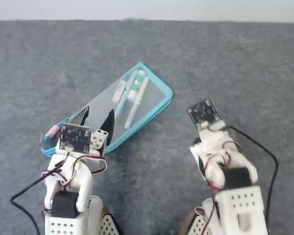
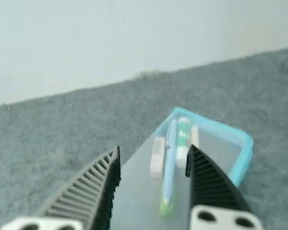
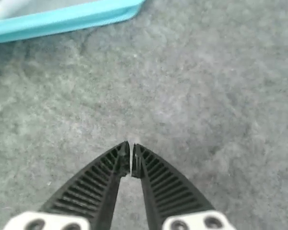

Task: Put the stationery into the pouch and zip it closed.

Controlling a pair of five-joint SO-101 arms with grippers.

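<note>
Pouch (image 1: 169, 94): centre-left on desk (image 1: 235, 58), stationery (image 1: 130, 95) inside. Left pincer (image 1: 98, 112): released, straddling the pouch's near-left end. Right pincer (image 3: 130, 155): clenched, empty, over bare desk to the right. Risk: unanchored pouch may slide when zipped.

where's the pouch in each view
High view: pouch mid-table, slanted, with the left gripper over its near end.
Left wrist view: pouch ahead, seen between the open fingers.
Right wrist view: its teal rim ahead of the shut right gripper, apart from it.
Shared landmark: grey table.
</note>
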